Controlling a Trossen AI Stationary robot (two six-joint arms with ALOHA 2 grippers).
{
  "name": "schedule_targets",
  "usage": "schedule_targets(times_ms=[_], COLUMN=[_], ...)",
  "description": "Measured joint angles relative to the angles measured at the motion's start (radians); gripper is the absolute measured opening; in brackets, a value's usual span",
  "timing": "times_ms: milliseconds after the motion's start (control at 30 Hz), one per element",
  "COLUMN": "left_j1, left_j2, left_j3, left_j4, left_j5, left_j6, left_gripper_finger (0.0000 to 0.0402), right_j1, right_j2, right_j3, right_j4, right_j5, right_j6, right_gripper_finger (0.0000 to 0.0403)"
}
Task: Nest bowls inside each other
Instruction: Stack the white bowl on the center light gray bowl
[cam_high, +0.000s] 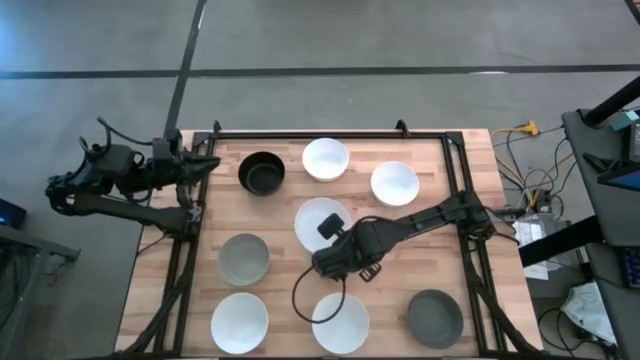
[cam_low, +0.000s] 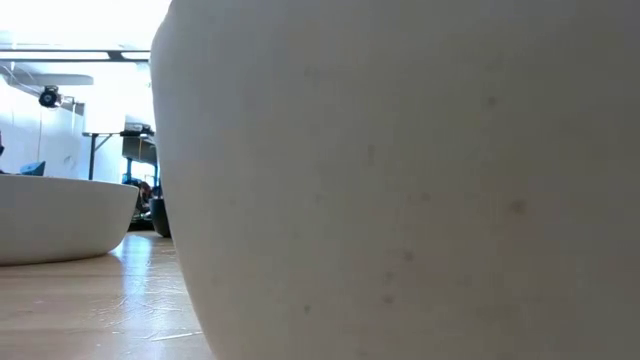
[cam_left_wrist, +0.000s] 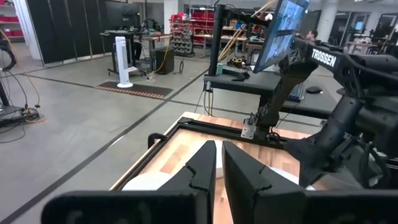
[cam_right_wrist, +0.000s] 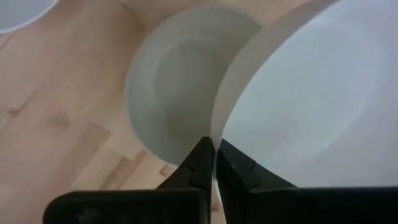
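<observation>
Middle white bowl (cam_high: 318, 218) partly covered by the right arm in high view, right gripper (cam_right_wrist: 214, 163) fingers hiding a small piece of its rim, low view almost fully blocked by one near white bowl (cam_low: 400, 180), pale grey-green bowl (cam_right_wrist: 177, 87) half behind the white rim.

1. The right arm reaches from the table's right edge in toward the middle, its dark links bent at the elbow and its wrist well above the tabletop.
2. The right arm's dark two-finger gripper (cam_right_wrist: 214, 163) has its fingers nearly together, clamped on the thin rim of a white round shallow bowl (cam_right_wrist: 311, 99).
3. The left arm is folded back off the table's left edge, well away from the work.
4. The left arm's dark two-finger gripper (cam_left_wrist: 217, 167) points level across the table, its fingers close together, holding nothing.
</observation>
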Motion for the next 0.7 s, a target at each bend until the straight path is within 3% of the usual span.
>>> schedule_targets(times_ms=[467,700], left_j1=[0.000,0.000], left_j2=[0.021,0.027], left_j3=[0.000,0.000], left_j4=[0.001,0.003], left_j5=[0.000,0.000], left_j6=[-0.007,-0.008], left_gripper_finger=[0.0013,0.0013], right_j1=[0.026,0.028], right_j2=[-0.011,-0.013], right_j3=[-0.203,-0.279], right_j4=[0.090,0.170], right_j5=[-0.009,-0.064], right_j6=[0.035,0.035], right_gripper_finger=[0.0009,0.0009])
